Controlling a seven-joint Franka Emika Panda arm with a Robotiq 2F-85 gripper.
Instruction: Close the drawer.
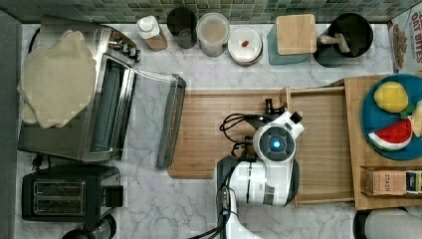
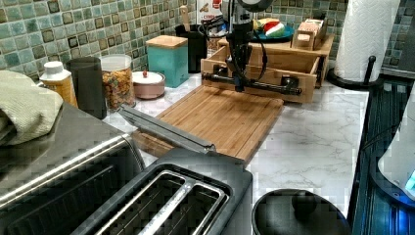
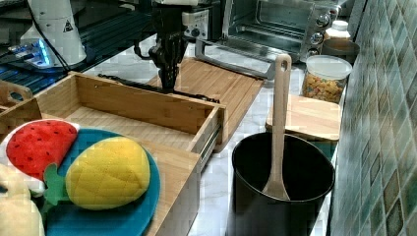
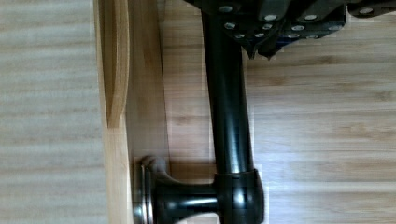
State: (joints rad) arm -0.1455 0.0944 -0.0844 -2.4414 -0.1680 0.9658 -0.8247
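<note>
The drawer (image 1: 323, 139) stands pulled out of its wooden box unit (image 1: 356, 149) toward the top view's left, its bamboo floor bare. A black bar handle (image 4: 229, 116) runs along the drawer front (image 2: 259, 73), held off it by round posts. My gripper (image 2: 239, 84) points straight down a little off the middle of that handle (image 3: 128, 83). In the wrist view the gripper (image 4: 261, 49) looks shut, its tips at the bar's side that faces away from the drawer front. I cannot tell whether they touch the bar.
A wooden cutting board (image 1: 209, 134) lies right in front of the drawer. The toaster oven's open glass door (image 1: 166, 119) hangs over the board's far end. A blue plate of toy fruit (image 1: 393, 114) sits on the box unit. Jars and a black utensil pot (image 3: 280, 182) line the tiled wall.
</note>
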